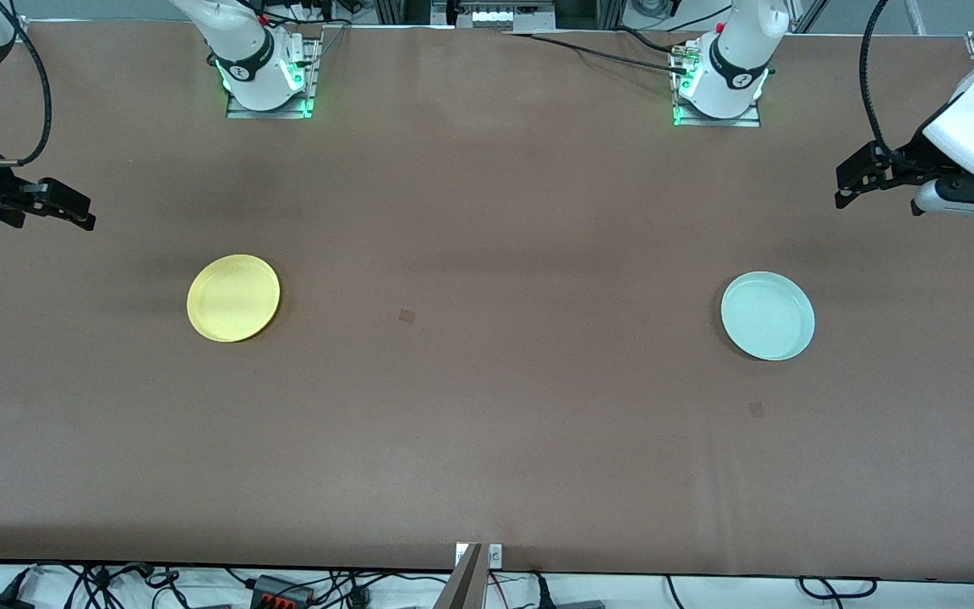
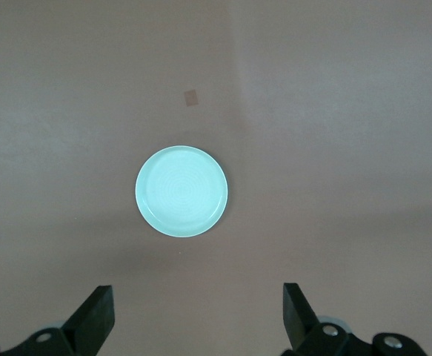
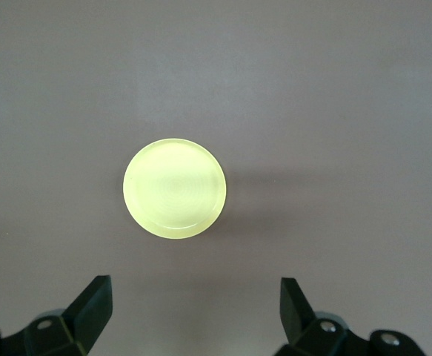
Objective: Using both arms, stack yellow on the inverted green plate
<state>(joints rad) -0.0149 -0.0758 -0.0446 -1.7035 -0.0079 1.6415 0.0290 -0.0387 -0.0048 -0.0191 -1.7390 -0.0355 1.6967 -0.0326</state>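
your wrist views show what the front view hides: left gripper (image 2: 195,315) and right gripper (image 3: 193,311) both spread wide, empty. on the brown table (image 1: 487,440), the yellow (image 1: 233,298) lies well apart from the green plate (image 1: 768,315), toward the right arm's end; a faint square mark (image 1: 407,316) sits between them.

Brown table (image 1: 487,440), evenly lit

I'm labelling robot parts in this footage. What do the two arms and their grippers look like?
Both arms are white with black bands and joints, and green lights glow at their bases. Black cables loop beside each wrist. The left gripper and right gripper are small and black, each with two flat, tapered fingers.
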